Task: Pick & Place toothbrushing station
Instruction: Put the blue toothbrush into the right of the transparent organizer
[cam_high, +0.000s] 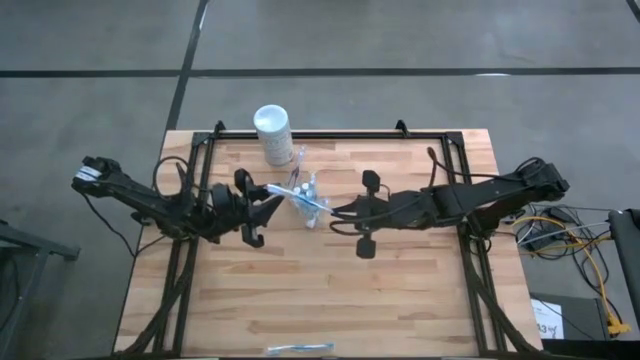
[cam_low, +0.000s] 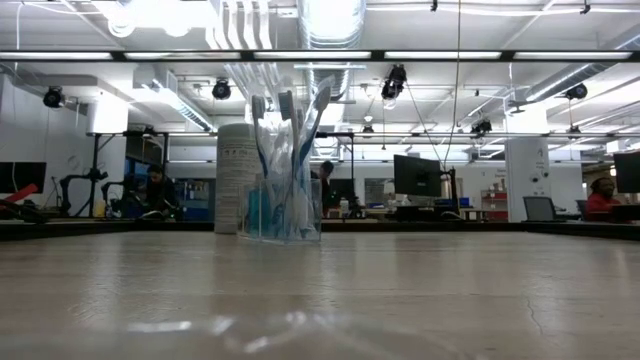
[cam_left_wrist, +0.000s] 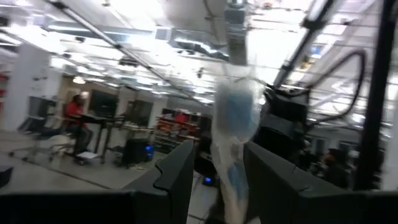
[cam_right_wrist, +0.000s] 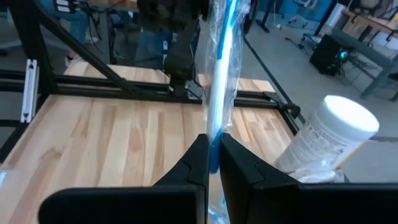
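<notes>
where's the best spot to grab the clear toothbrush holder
Probably low on the clear holder, squeezing across its flat walls and coming in level from the side away from the white container. It stands upright with toothbrushes sticking out of the top, so a straight-down approach looks blocked.

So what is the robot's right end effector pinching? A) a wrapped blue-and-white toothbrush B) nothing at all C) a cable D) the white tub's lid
A: in the right wrist view the right end effector is shut on a wrapped blue-and-white toothbrush, while the white cylindrical container stands untouched beside it.
</notes>
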